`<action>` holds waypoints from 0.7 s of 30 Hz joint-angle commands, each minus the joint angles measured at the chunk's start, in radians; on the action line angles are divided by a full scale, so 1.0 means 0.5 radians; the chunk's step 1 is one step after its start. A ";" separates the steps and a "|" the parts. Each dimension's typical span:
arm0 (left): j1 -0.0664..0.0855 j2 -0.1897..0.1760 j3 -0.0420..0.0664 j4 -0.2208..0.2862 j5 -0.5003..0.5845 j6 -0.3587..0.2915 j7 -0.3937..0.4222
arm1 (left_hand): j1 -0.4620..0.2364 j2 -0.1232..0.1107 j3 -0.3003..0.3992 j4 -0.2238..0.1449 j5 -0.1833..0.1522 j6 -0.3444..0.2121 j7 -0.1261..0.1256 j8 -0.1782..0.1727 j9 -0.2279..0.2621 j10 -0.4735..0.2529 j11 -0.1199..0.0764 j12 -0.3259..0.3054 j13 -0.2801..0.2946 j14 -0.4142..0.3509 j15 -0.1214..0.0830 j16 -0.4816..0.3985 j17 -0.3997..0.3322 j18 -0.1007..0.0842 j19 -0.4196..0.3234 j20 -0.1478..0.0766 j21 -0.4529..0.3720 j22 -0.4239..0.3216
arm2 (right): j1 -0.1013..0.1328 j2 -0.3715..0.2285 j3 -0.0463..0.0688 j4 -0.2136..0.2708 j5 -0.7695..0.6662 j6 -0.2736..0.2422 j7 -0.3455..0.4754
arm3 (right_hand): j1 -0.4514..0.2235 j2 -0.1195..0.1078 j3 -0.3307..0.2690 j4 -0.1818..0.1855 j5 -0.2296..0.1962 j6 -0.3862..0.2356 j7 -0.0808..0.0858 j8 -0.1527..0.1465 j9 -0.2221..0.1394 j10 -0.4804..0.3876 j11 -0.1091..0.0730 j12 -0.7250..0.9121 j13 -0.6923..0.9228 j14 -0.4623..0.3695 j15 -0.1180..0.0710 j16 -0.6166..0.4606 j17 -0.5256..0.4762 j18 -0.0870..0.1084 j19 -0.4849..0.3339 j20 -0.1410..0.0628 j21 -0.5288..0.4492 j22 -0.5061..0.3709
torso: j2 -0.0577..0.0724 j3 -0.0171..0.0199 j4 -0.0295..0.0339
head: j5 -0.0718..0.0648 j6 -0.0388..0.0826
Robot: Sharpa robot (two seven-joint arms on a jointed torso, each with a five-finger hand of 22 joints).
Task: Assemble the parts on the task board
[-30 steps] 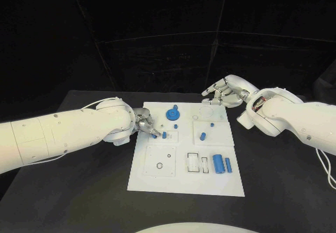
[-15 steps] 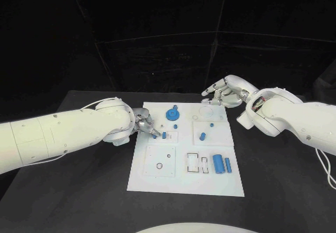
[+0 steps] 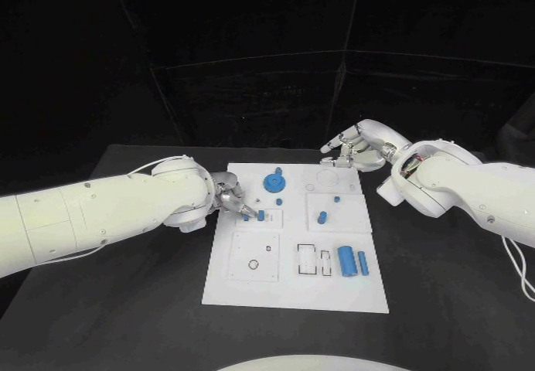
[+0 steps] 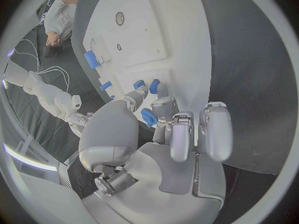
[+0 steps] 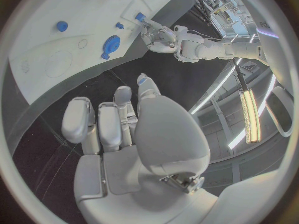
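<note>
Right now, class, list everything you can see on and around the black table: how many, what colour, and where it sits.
Black table: one, under everything.
White rectangular task board: one, at the table's middle.
Large blue round part: one, at the board's far end.
Blue cylinder parts: two, side by side, on the board's near right.
Small blue peg parts: several, blue, around the board's middle.
Left hand: one, silver, at the board's left edge, fingertips by a small blue part.
Right hand: one, silver, beyond the board's far right corner, holding nothing.
</note>
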 commanded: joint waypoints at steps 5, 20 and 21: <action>0.009 -0.042 0.003 0.021 0.046 -0.088 0.007 | -0.028 -0.013 -0.051 0.040 0.004 -0.016 0.009 -0.008 -0.004 -0.028 0.005 -0.045 -0.065 0.215 -0.009 0.007 0.527 0.014 0.062 -0.006 -0.035 0.090 | 0.003 -0.002 0.001 0.005 -0.003 0.000 0.017 | -0.007 0.011 -0.010 0.004 0.010 0.002 -0.002 0.009 0.001 -0.015 0.001 -0.008 -0.003 0.047 -0.011 -0.009 -0.002 0.033 -0.012 0.002 -0.009 -0.003 | 0.000 -0.0007 0.001 | -0.003 0.006; 0.053 -0.076 0.004 -0.004 0.561 -0.434 0.679 | 0.348 0.031 -0.620 0.140 0.003 -0.545 0.315 -0.414 -0.354 -0.904 0.295 -0.840 -0.895 -0.456 0.244 -1.436 -1.012 0.276 -0.569 0.228 -1.709 -1.445 | 0.003 0.004 0.001 -0.003 -0.003 -0.002 0.018 | -0.010 0.011 -0.012 0.005 0.010 0.002 -0.002 0.009 0.001 -0.015 0.001 -0.009 -0.004 0.047 -0.011 -0.011 -0.004 0.034 -0.014 0.002 -0.012 -0.006 | 0.002 -0.0008 0.002 | -0.007 0.019; 0.053 -0.067 0.004 -0.014 0.563 -0.443 0.717 | 0.383 0.042 -0.627 0.131 0.007 -0.545 0.313 -0.417 -0.364 -0.920 0.302 -0.848 -0.909 -0.484 0.247 -1.490 -1.066 0.275 -0.570 0.230 -1.727 -1.459 | 0.003 0.005 0.001 -0.003 -0.003 -0.002 0.018 | -0.010 0.011 -0.012 0.005 0.010 0.002 -0.002 0.009 0.001 -0.015 0.001 -0.009 -0.004 0.047 -0.011 -0.011 -0.004 0.034 -0.014 0.002 -0.012 -0.006 | 0.001 0.0008 0.002 | -0.007 0.018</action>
